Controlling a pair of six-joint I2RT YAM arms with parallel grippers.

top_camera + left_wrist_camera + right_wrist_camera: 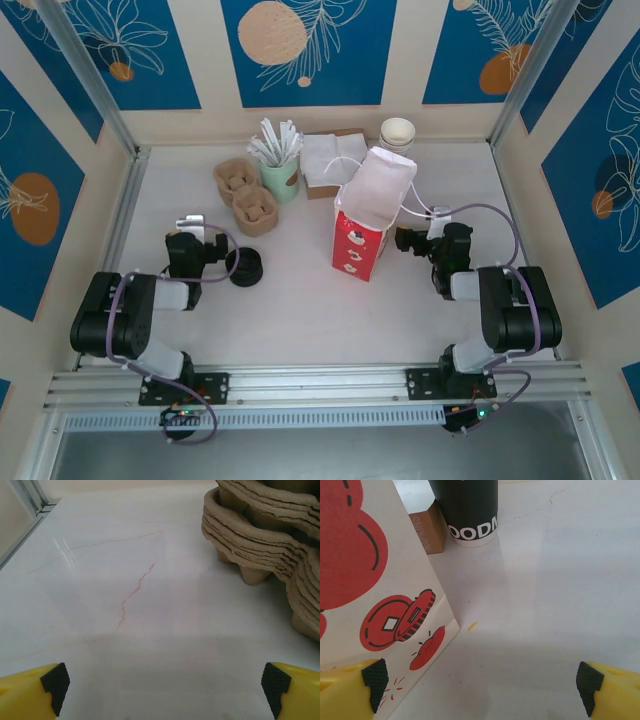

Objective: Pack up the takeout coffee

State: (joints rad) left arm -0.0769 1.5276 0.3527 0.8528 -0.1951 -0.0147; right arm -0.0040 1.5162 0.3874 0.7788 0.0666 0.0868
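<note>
**Both claws wide open, coffee cup not located**

Left gripper point(165, 685) hovered low over the white marble-look table point(150, 645). Its yellow fingers with black pads point(55, 682) stood far apart with nothing between them. A stack of brown moulded-pulp cup carriers point(260, 535) sat ahead and to its right, not touching it. In the top view, a low pile of round black plastic lids point(245, 268) lay just right of that arm's wrist.

Right gripper point(482, 682) was also spread wide and empty. It sat just beside the tall white paper bag with red prints point(362, 225), on the bag's right side. The bag stood upright with its mouth open, and its lower inside was hidden.

Behind the bag were a brown cardboard box point(427, 530) and a dark cup with white lettering point(470, 510). The cup's top was cut off by the frame, so a lid could not be confirmed.

At the back of the table were a pale green cup full of white sticks point(281, 178), a pile of white napkins point(328, 160) and a stack of cream paper cups point(397, 133).

The position of the olive-green takeout coffee cup with black lid could not be told. Neither claw held it.
</note>
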